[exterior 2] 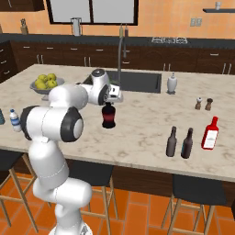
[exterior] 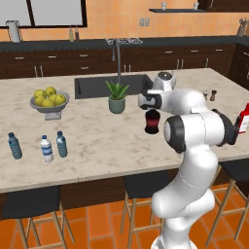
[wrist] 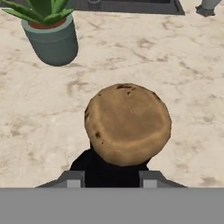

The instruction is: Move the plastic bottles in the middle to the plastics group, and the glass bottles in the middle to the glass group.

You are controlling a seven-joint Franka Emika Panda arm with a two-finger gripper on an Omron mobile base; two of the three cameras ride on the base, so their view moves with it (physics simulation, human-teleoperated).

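From the left base camera we see the round-bellied black bottle [exterior: 152, 121] upright mid-desk [exterior: 97, 141]. From the right, our pincer [exterior 2: 110, 99] sits over its neck. The hand camera shows its cork [wrist: 127, 124] between the fingers [wrist: 150, 178], clamped on the bottle.

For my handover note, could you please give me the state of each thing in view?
pincer: shut on the round-bellied black bottle's neck
round-bellied black bottle: upright, corked, mid-counter
two slim dark bottles: upright beside the red bottle
red bottle: upright
three water bottles: upright, capped
potted plant: upright
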